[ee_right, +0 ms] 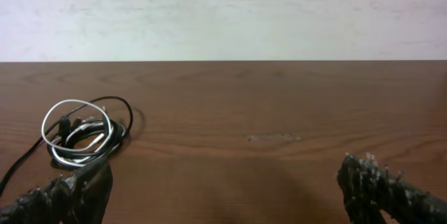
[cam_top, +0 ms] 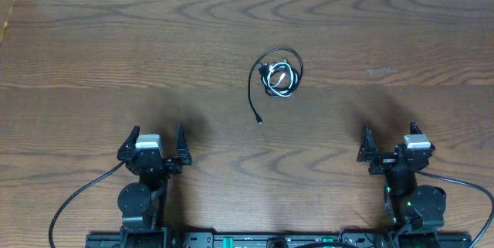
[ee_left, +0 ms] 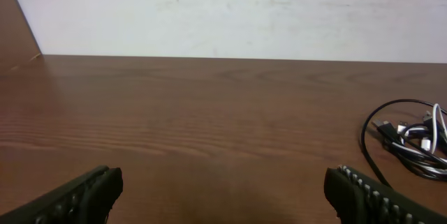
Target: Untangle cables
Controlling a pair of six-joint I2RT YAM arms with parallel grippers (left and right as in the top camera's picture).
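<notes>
Wooden table [cam_top: 93, 39]: left gripper [cam_top: 157, 136] and right gripper [cam_top: 390, 136] sit at the near edge, both with jaws spread wide and holding nothing, probably a ready stance before any reach. Cables [cam_top: 281, 74] lie mid-table, well apart from both grippers. The black cord [cam_top: 252, 93] and white cord [cam_top: 276, 86] are coiled together in one small bundle, so untangling has not begun.

We see a dark brown wood-grain bench [cam_top: 93, 62]; on it lie a thin black cord [cam_top: 251, 97] and a thin white cord [cam_top: 278, 92], coiled together.
</notes>
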